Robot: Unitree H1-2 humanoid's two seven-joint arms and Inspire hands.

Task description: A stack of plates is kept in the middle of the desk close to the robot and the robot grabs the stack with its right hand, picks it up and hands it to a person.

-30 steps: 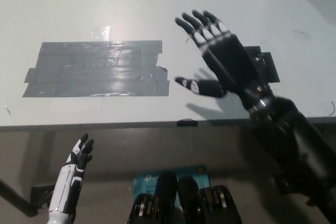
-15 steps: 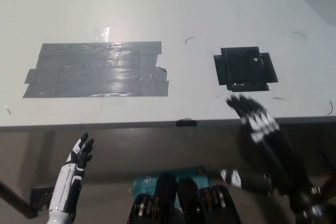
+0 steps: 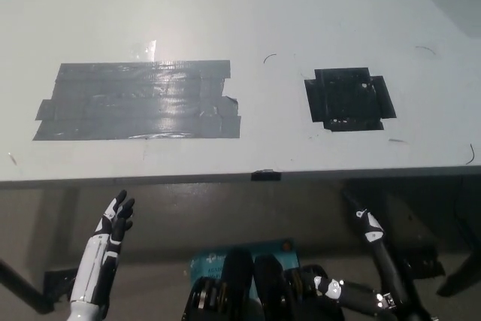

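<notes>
now the right hand (image 3: 368, 261) has dropped from over the tabletop (image 3: 248, 5) to below its front edge, fingers spread, holding nothing; no plates in view, so handover looks finished. left hand (image 3: 113, 227) rests low, fingers apart. grey tape patch (image 3: 139, 101) and black tape square (image 3: 349, 99) on white surface

A white desk (image 3: 225, 20) is seen from above, its near edge running across the middle of the view. A wide patch of grey tape (image 3: 139, 100) is stuck at its left, and a smaller square of black tape (image 3: 349, 99) at its right. A small black tab (image 3: 265, 176) is fixed on the near edge between them.
</notes>
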